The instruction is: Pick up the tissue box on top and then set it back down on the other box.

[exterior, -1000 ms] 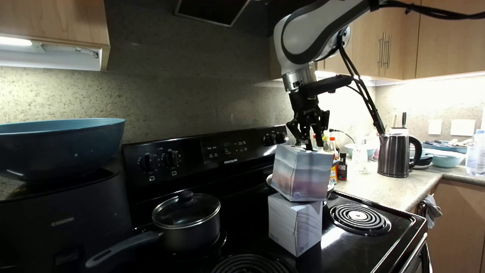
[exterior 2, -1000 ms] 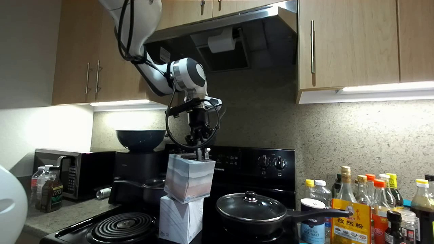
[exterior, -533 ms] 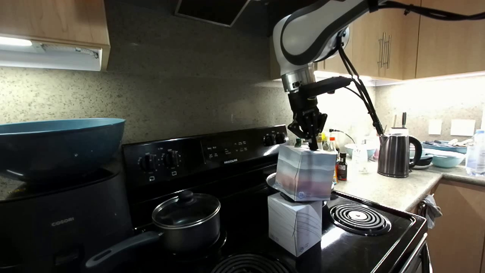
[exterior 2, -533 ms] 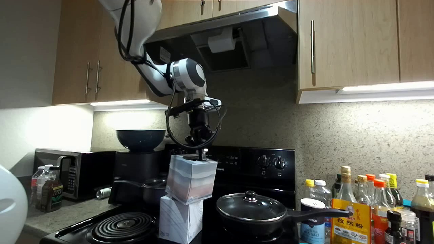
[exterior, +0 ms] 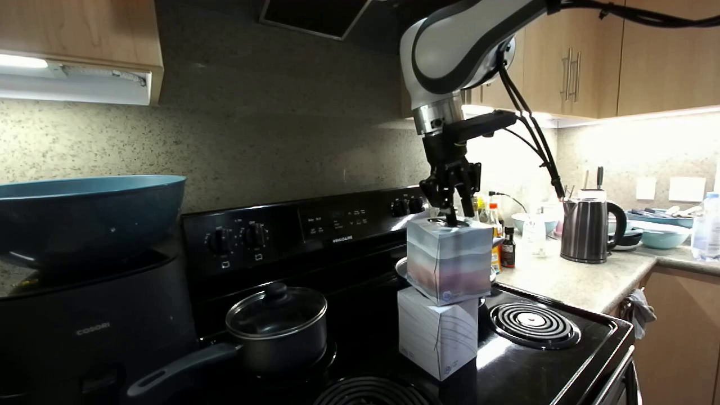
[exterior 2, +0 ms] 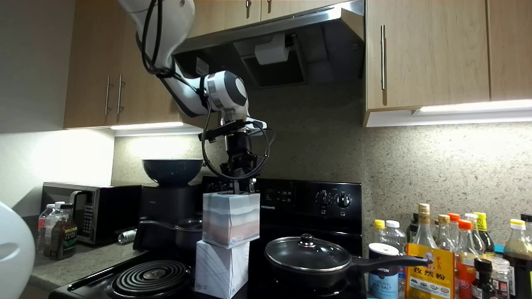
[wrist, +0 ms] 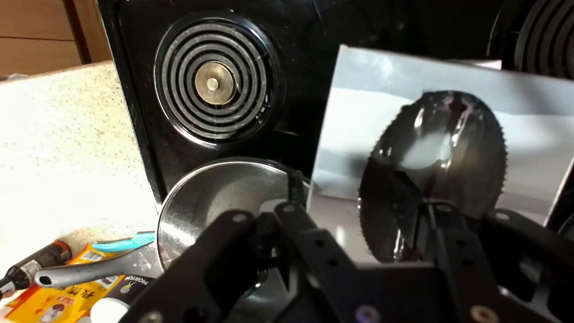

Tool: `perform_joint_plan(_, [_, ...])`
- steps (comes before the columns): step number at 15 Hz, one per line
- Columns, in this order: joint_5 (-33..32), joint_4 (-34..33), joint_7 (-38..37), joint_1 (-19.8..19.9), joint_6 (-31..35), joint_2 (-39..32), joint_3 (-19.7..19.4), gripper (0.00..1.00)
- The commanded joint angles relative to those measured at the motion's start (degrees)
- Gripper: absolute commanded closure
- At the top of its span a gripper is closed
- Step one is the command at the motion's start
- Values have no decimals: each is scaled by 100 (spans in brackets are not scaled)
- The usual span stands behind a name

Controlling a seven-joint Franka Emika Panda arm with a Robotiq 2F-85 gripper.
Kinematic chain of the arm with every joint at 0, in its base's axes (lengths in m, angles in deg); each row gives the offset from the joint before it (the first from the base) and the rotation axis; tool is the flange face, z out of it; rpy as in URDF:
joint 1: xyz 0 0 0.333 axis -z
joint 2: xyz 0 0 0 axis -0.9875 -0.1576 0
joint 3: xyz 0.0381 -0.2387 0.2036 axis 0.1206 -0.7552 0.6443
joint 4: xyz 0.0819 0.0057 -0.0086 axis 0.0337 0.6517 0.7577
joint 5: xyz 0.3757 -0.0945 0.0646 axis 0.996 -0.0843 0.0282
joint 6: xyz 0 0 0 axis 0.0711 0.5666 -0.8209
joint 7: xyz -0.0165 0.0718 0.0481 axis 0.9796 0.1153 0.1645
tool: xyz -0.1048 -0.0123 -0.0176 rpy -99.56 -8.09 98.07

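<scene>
Tissue box (exterior: 450,261) tipped upright, oval slot (wrist: 475,148) facing up

Blue-pink tissue box (exterior: 449,261) (banded), whitish lined box (exterior: 437,334)

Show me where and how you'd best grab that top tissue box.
Probably by the narrow strip atop the upper tissue box, between its oval slot and the edge facing the lidded frying pan, coming from above. The box looks too wide to span, but the slot should let the open gripper straddle that strip, one finger inside, one outside.
</scene>
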Motion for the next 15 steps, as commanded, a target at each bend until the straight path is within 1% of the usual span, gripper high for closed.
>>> perform_joint_plan(1, [-118,79,46,-21,-68,218,81,17])
perform_joint_plan(3, [-14,126,97,-6,2,268,86,4])
perform_joint_plan(5, [130,148,149,16,39,262,66,0])
perform_joint_plan(8, [342,235,-5,66,98,261,6,0])
perform_joint_plan(15, [1028,455,52,120,242,267,-170,0])
